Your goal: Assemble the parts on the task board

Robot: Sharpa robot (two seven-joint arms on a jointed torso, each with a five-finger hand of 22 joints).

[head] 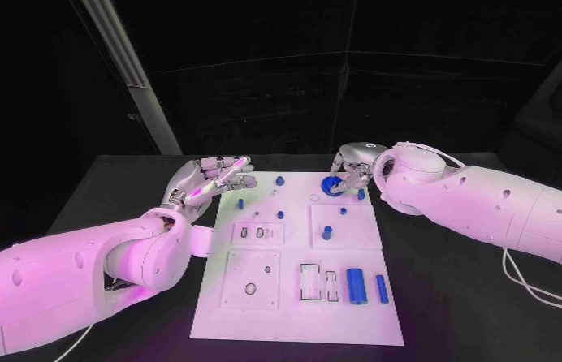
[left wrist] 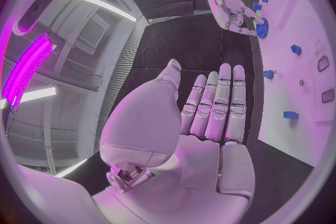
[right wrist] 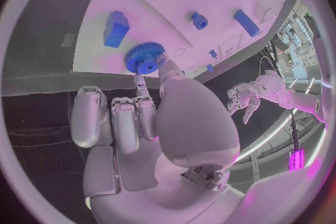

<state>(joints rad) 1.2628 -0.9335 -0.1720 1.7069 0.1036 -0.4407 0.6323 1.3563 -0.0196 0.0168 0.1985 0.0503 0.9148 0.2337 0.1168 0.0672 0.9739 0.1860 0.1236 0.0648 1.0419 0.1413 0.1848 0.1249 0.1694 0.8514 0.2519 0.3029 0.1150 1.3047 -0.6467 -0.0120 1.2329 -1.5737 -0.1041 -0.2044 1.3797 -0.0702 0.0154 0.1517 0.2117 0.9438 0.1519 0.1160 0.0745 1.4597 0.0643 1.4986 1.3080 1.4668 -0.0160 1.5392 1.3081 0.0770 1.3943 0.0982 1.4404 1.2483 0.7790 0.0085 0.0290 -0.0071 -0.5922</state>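
Here, right hand [head: 347, 167] pinches blue gear [head: 333, 186] at far edge of task board [head: 293, 313]; fingers [right wrist: 143, 89] on toothed rim. Gear likely light, stiff plastic; teeth give purchase, faces probably slick. Best held across rim, bore left free. Left hand [head: 211, 179] released, fingers spread, hovering over black surface [head: 105, 183] beside board.

left hand [head: 211, 178] at nine o'clock, flat, fingers straight and empty; right hand [head: 348, 167] at twelve, fingertips pinching gear [head: 331, 186].
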